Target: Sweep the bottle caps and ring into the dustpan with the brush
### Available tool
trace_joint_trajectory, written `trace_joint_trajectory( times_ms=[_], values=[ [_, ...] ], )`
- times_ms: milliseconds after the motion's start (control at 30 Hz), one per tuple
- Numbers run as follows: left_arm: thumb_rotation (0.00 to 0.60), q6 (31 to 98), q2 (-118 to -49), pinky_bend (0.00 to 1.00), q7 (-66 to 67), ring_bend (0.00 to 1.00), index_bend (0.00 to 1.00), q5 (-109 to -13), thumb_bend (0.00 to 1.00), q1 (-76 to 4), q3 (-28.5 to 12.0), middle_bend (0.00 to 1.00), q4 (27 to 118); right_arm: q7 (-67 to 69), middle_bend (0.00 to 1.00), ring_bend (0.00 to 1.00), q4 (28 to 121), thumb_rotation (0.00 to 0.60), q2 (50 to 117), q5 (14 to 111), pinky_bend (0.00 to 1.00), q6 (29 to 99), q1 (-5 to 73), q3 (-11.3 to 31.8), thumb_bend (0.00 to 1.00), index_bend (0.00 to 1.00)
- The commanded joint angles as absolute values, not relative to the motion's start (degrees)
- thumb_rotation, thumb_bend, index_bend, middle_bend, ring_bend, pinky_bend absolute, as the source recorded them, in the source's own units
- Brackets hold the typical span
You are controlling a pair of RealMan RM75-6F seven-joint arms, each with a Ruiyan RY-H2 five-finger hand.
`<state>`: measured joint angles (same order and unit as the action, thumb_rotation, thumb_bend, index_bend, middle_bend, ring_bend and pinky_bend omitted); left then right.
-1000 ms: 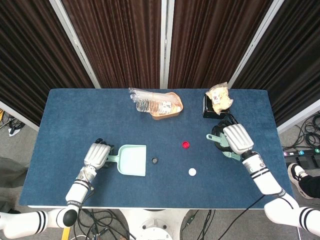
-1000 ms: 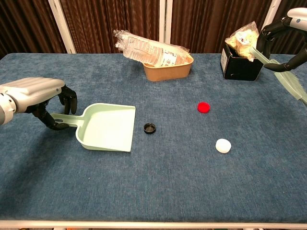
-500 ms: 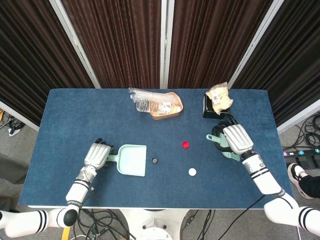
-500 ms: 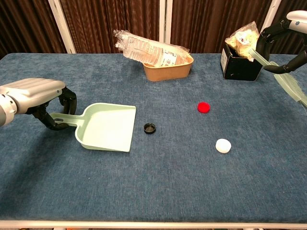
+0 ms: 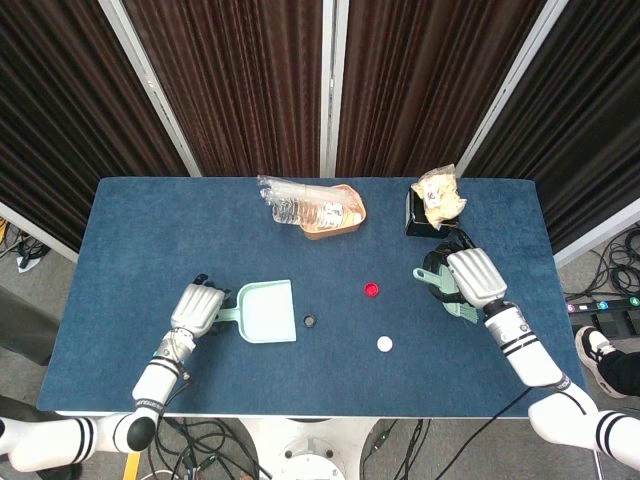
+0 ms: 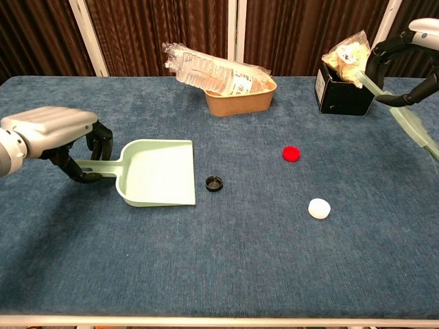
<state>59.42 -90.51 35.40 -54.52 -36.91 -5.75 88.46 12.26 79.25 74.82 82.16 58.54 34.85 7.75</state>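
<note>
My left hand [image 5: 195,307] [image 6: 58,133] grips the handle of the pale green dustpan [image 5: 267,312] [image 6: 159,173], which sits at the table's left with its mouth facing right. A black ring [image 5: 310,321] [image 6: 215,183] lies just right of the pan's lip. Further right are a red cap [image 5: 372,290] [image 6: 291,153] and a white cap [image 5: 385,344] [image 6: 319,208]. At the table's right side, lifted off the surface, my right hand [image 5: 472,277] [image 6: 420,34] holds the green brush [image 5: 447,295] [image 6: 410,116].
A brown tray [image 5: 335,222] [image 6: 240,99] with a crushed plastic bottle [image 6: 212,72] on it stands at the back centre. A black box [image 5: 418,215] [image 6: 339,96] holding a snack bag [image 5: 440,195] sits back right, close to the brush.
The dustpan has turned in my left hand, its mouth swinging square toward the ring. My right hand has shifted the brush a little.
</note>
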Motion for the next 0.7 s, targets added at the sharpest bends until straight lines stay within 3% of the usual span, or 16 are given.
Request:
trace_joint_trajectory(
  times_ms=[33,467,700],
  values=[
    [0.600,58.96,-89.54,0.17,36.61,0.36,0.52,-54.57,0.37,-37.79,-5.74,0.53,89.46,18.83,0.62,0.27,75.43,0.600,76.08,84.85,0.05,55.73,37.63,7.61,0.42,0.66],
    [0.600,51.25,-84.16,0.17,39.32,0.36,0.52,-47.70,0.37,-44.08,-7.28,0.53,93.24,35.17,0.63,0.27,59.35,0.600,86.21,95.58,0.06,53.54,47.65,4.46,0.46,0.69],
    [0.600,49.37,-83.66,0.17,39.45,0.36,0.52,-43.91,0.37,-46.63,-6.76,0.53,92.75,41.73,0.63,0.27,51.77,0.600,92.33,98.45,0.06,55.64,50.32,2.14,0.46,0.69]
  ],
)
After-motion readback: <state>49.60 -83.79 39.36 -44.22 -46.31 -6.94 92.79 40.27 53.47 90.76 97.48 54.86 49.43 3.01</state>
